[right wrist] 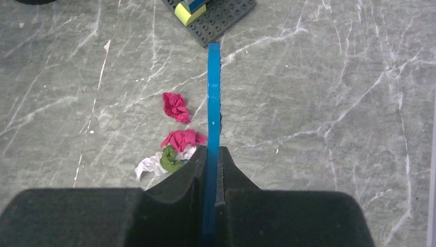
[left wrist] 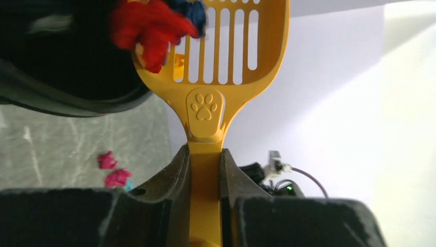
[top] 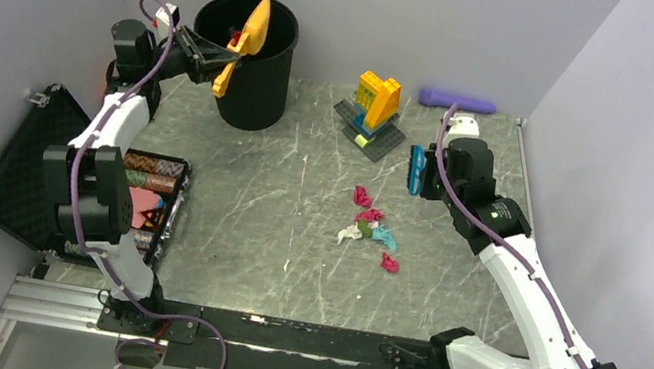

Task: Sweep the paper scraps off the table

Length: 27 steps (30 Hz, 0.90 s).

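Where the scoop [left wrist: 205,110] overhangs the bin [top: 255,96], scraps [left wrist: 149,25] cling.

table [top: 273,236]: grey-green marble | far left corner: black bin [top: 253,90], upright | far edge: yellow-blue brick build [top: 372,111] on its grey plate, purple tube thing [top: 457,101] nearer the right corner | right of middle: paper scraps [top: 371,231], loose little bunch, mostly pink | left edge: open black case [top: 29,183]

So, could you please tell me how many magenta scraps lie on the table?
3 magenta scraps: one at the pile's far end, one mid-pile, one at the near end; more may hide underneath.
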{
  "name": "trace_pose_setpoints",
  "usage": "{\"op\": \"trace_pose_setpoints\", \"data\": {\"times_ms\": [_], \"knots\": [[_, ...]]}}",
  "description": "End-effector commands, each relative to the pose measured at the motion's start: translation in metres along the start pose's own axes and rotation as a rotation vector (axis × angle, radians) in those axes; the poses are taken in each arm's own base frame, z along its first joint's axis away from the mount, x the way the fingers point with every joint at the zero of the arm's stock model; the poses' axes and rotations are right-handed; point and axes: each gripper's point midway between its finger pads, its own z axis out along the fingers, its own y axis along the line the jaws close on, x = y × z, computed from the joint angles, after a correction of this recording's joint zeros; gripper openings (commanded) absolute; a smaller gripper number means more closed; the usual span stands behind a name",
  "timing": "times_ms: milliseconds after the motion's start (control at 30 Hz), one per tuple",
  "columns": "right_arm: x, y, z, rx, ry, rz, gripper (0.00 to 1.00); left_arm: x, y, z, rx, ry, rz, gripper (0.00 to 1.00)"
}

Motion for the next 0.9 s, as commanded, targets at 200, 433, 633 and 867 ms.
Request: {"op": "trace_pose_setpoints", "data": {"times_ms": [200, 433, 633, 867], "knots": [[-0.027, 0.007, -0.008, -0.035, -0.073, 0.049, 0.0, -0.008, -0.063, -0.019, 0.361, 0.038, -0.108, 0.0], [-0.026, 0.01, -0.01, -0.054, -0.076, 0.058, 0.0, -0.005, -0.064, -0.019, 0.313, 0.028, -0.073, 0.0], [-0.025, 0.011, -0.011, -0.053, -0.087, 0.095, 0.0, -0.003, -0.067, -0.02, 0.316, 0.031, -0.057, 0.0], [-0.012, 0.013, 0.0, -0.024, -0.065, 0.294, 0.0, 0.034, -0.078, -0.008, 0.199, 0.078, 0.193, 0.0]]}}
